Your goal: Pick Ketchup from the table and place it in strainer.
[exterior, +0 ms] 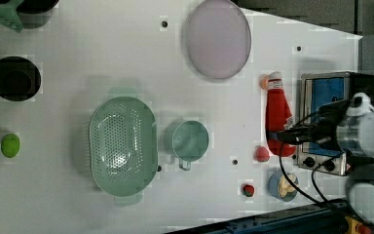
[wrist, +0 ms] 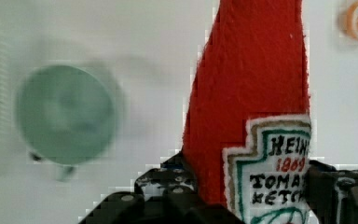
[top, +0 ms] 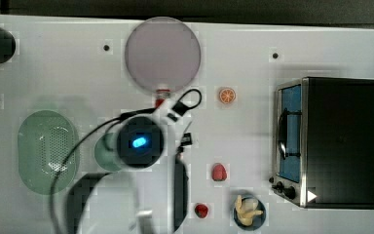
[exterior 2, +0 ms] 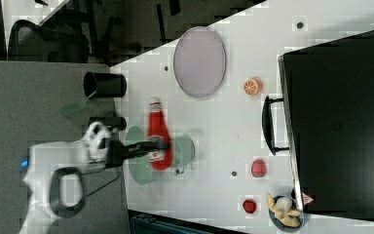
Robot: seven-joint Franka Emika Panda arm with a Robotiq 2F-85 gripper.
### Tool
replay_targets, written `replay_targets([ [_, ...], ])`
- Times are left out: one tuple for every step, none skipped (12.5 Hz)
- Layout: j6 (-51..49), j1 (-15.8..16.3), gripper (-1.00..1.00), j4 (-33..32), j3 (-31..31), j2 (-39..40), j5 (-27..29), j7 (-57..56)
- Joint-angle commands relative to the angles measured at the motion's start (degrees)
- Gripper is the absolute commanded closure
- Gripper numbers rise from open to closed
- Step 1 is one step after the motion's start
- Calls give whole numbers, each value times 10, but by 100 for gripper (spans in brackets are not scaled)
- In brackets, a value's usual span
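in the left view, the strainer lies on the bench at the left, a green cup beside it, and rightward the hand is clamped on the ketchup, lifted off the bench.

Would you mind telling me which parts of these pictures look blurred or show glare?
Wrist view: the green cup is smeared, while the Ketchup label reads sharply. Top view: a bright glint sits on the gripper. Right view: the arm is blurred.
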Motion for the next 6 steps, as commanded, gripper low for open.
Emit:
replay_targets([
  [-36,29,-29,44,68,2,37,148],
  [-36,35,-29,54,92,6,55,187],
  [-35,40,-29,63,117,11,69,223],
  [-32,44,-29,71,144,20,72,256],
  [-25,47,-29,78,171,31,72,285],
  [-11,48,-29,82,198,46,72,314],
])
